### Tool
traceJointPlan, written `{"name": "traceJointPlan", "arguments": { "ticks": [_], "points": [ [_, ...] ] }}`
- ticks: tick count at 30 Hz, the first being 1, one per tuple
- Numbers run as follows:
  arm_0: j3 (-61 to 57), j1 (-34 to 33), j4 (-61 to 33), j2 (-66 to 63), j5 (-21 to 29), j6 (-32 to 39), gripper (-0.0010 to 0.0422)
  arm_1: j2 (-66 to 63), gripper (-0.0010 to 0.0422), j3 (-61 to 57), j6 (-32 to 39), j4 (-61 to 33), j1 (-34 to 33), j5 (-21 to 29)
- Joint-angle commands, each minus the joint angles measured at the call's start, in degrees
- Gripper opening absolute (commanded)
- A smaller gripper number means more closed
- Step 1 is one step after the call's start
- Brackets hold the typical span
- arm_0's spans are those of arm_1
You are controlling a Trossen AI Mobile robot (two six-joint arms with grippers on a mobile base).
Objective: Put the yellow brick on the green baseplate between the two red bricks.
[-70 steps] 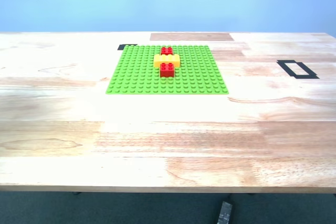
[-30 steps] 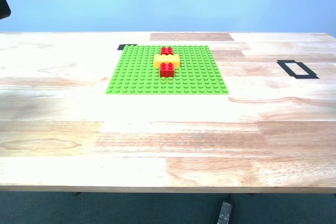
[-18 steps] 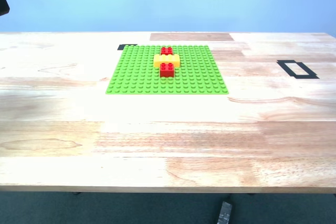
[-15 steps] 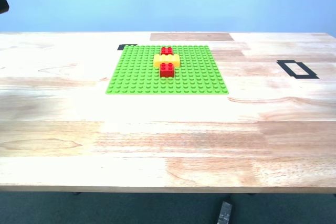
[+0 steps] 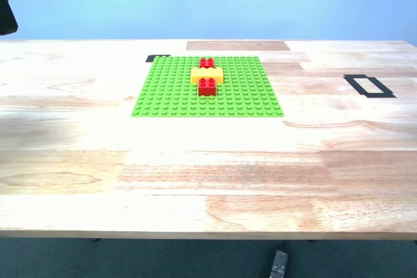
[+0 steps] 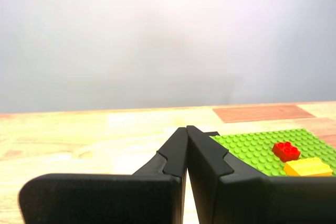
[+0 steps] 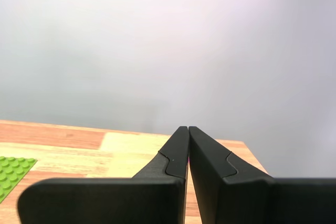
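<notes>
You're done placing: yellow brick [image 5: 206,75] sits on the green baseplate [image 5: 169,96] between the two red bricks [image 5: 207,86], my first gripper [image 6: 186,129] and my second gripper [image 7: 188,129] closed empty, so just park.

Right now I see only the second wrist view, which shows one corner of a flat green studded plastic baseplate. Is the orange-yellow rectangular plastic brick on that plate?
Observer: Yes. In the exterior view the yellow brick sits on the green baseplate, between the far red brick and the near red brick.
Operator: Does my first gripper hold anything?
Observer: No. The first wrist view shows the first gripper shut, with nothing between its fingers.
Operator: Is any arm above the bricks?
Observer: No. In the exterior view nothing hangs over the baseplate.
</notes>
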Motion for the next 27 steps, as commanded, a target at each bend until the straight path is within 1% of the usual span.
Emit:
{"name": "traceJointPlan", "arguments": {
  "ticks": [1, 27],
  "points": [
    [0.02, 0.0, 1.31, 0.0, 0.02, 0.11, 0.0, 0.0, 0.0, 0.04, 0.0, 0.0, 0.0, -0.02],
    [0.0, 0.0, 0.04, 0.02, 0.04, 0.09, 0.0, 0.0, 0.0, 0.04, -0.02, -0.02, 0.0, -0.02]
  ]
}}
